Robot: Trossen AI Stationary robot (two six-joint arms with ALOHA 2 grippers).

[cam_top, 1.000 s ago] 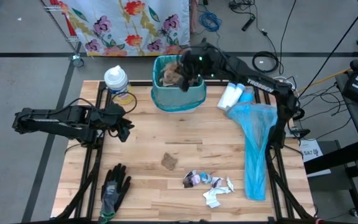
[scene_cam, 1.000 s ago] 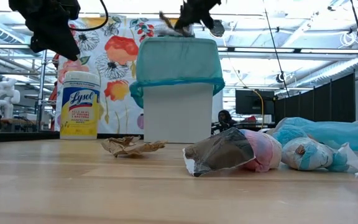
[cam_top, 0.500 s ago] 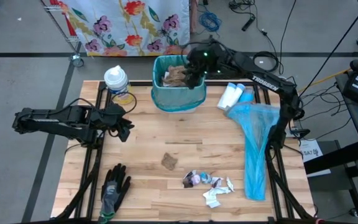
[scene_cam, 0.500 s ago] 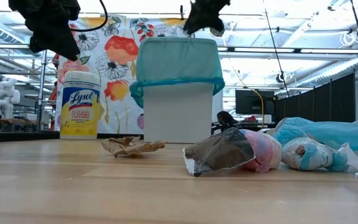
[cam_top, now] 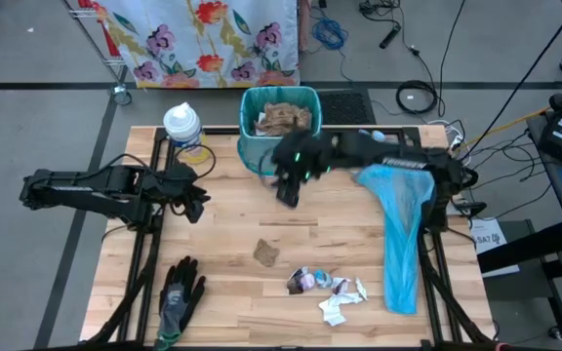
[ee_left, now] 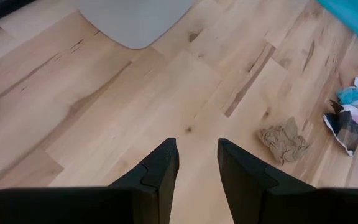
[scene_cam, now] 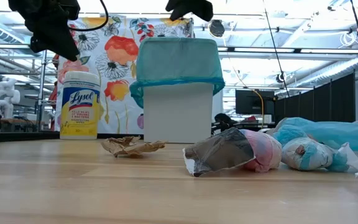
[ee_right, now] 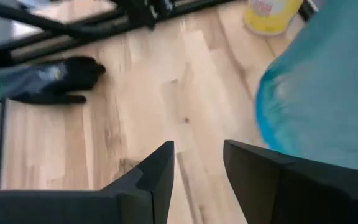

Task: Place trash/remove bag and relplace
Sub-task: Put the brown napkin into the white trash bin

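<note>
Our right pincer [cam_top: 288, 185], now open and empty, has left the teal-lined white bin [cam_top: 279, 146]; crumpled brown paper [cam_top: 283, 117] dropped inside.

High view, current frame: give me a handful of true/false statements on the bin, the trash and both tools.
1. The bin already has brown paper inside. True.
2. The right tool is gripping a piece of trash. False: its fingers are open with nothing between them, over bare table in front of the bin.
3. A crumpled brown paper towel lies on the table. True.
4. The black-and-grey glove is inside the bin. False: it lies near the table's front left corner.
5. The left tool is over the wrapper pile. False: it hangs at the table's left side, open and empty.
</note>
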